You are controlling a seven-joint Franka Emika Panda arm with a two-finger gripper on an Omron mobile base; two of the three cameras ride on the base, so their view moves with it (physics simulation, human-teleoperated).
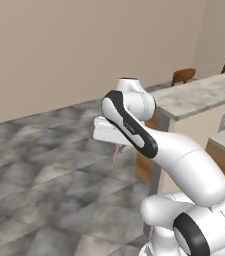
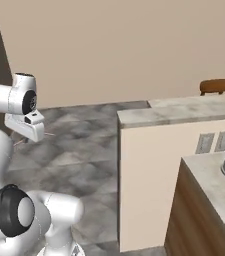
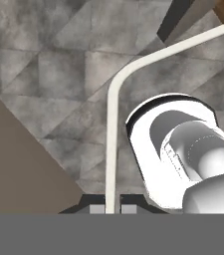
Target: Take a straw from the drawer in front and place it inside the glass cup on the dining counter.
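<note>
claw: the gripper (image 3: 113, 209) is closed on the straw (image 3: 114, 124), which sits pinched partway along between the two dark tips.
straw, long axis: in the hand view it runs straight out from the tips, then bends sharply and carries on toward the upper right corner, so the bent top is a free end, far from the claw.
straw, other views: a thin pink line hangs below the hand (image 1: 116, 151) in the left base view, above the grey tiled floor (image 1: 44, 165).
dining counter: its marbled top (image 2: 184, 111) lies to the arm's right and further forward; the near corner of the top is the closest part.
stools: wooden backs (image 1: 183, 75) show past the far edge of that top.
glass cup: I cannot pick it out on the counter top.
judgement: the carry still has a way to go; the straw must be turned upright, free end down or up, before it can enter a cup.
</note>
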